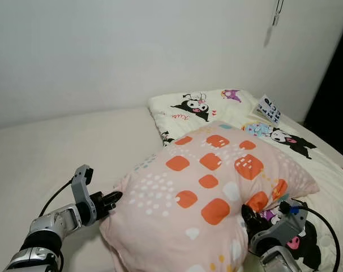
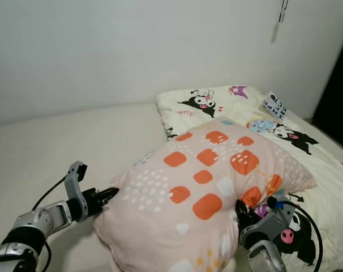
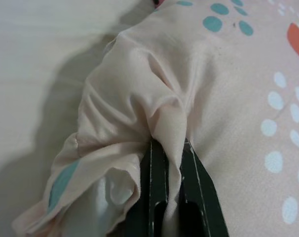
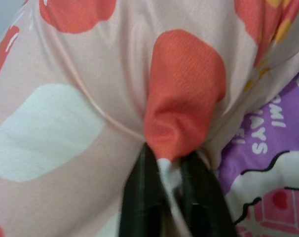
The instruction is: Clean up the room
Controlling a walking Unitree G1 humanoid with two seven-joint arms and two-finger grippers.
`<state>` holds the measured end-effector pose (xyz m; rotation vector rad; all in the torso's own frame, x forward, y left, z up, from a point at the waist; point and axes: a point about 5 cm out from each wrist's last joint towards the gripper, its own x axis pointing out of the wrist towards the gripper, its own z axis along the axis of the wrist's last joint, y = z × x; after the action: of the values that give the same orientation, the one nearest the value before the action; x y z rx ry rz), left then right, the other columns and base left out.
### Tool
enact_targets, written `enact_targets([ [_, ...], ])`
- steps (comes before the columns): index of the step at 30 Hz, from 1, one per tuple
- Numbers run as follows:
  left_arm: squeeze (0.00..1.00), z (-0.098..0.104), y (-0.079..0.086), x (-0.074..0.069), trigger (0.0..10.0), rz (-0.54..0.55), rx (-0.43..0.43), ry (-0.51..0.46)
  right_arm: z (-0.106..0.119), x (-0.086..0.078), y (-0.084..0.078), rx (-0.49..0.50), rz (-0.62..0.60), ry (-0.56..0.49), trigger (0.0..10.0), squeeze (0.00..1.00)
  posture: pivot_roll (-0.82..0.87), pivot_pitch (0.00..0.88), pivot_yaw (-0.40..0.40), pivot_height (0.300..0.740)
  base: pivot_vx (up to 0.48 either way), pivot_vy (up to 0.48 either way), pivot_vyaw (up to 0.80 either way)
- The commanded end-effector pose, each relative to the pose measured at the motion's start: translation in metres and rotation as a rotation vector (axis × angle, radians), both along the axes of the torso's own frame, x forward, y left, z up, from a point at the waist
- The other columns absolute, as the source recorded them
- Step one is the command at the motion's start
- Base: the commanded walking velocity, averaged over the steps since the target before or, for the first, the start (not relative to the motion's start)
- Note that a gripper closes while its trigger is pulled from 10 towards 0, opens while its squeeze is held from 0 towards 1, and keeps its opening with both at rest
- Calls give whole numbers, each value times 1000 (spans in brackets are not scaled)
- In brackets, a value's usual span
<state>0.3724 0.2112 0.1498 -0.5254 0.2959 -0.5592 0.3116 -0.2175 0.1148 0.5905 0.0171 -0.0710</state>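
A big pink pillow (image 1: pixel 208 187) with orange squares and white dots is held up over the bed between both arms. My left gripper (image 1: pixel 113 198) is shut on the pillow's left corner; in the left wrist view the fabric (image 3: pixel 159 123) bunches between the two black fingers (image 3: pixel 157 182). My right gripper (image 1: pixel 246 215) is shut on the pillow's right lower edge; the right wrist view has an orange patch (image 4: pixel 181 94) pinched between its fingers (image 4: pixel 139 197).
Under and behind the pillow lies a cream blanket (image 1: pixel 217 107) printed with cartoon figures, over the right half of the bed. Bare beige mattress (image 1: pixel 58 147) lies to the left. A white wall (image 1: pixel 132 45) runs behind the bed, and a dark opening (image 1: pixel 335 90) is at far right.
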Motion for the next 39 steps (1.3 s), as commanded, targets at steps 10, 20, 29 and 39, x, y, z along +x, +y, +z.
enact_targets([
  [10, 0, -8, -1, -18, 0, -126, -81, 7, 17, 22, 2, -47, 53, -27, 0, 0, 11, 249, 31, 575, 0, 0, 0],
  [20, 0, 20, -3, -66, 0, -419, -247, -105, 57, 56, 29, -126, 191, -146, 0, 0, 11, 244, 18, 575, 0, 0, 0],
  [29, 0, 29, -1, -86, 0, -498, -293, -133, 75, 69, 49, -147, 255, -195, 0, 0, 17, 236, 9, 575, 0, 0, 0],
  [39, 0, 27, -8, -110, 0, -550, -285, -118, 105, 88, 86, -255, 389, -272, 0, 0, 21, 235, 6, 575, 0, 0, 0],
])
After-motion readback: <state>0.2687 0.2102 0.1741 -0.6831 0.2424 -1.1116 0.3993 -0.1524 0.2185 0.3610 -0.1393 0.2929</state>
